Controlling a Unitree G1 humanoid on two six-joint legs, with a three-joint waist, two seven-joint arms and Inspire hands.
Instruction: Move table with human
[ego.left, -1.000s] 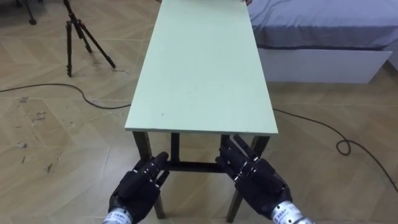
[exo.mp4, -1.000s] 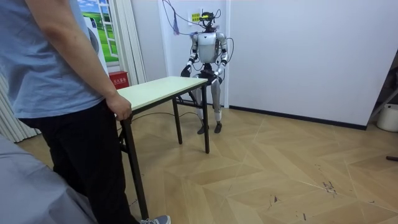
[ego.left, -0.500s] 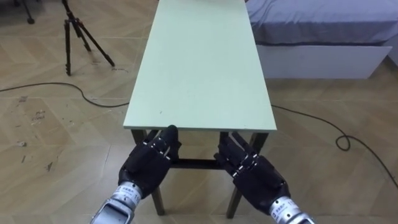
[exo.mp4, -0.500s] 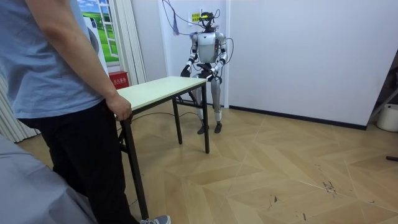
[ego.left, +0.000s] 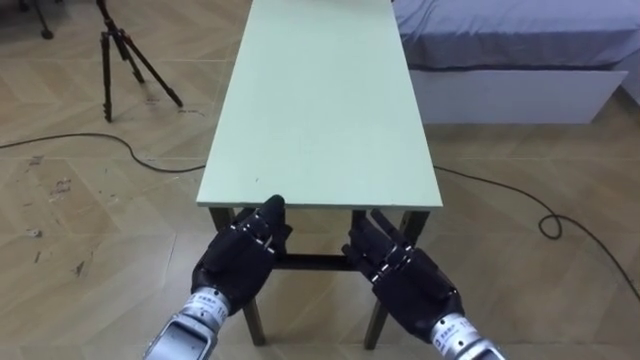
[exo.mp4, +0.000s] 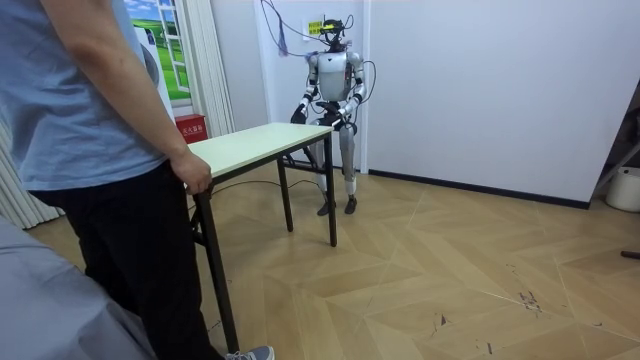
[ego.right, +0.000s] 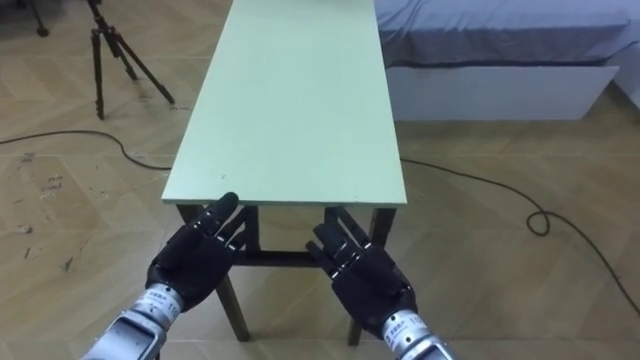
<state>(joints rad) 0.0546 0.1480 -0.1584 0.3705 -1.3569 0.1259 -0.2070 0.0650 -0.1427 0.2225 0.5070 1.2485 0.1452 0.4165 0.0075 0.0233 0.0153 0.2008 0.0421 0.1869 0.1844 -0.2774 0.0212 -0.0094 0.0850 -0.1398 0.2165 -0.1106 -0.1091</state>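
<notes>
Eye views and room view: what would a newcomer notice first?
The long pale-green table runs away from the robot down the middle of the eye views, with the open left hand and right hand at its near edge, fingers straight. In the room view a person stands at the opposite end, the person's hand on the table's corner.

one table (ego.left: 320, 110), one tripod (ego.left: 125, 55), one bed (ego.left: 510, 50), one person (exo.mp4: 90, 150), two hands (ego.left: 240, 268) (ego.left: 408, 282).

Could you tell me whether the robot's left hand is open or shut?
Open: the left hand has straight fingers, close to the table end.
</notes>
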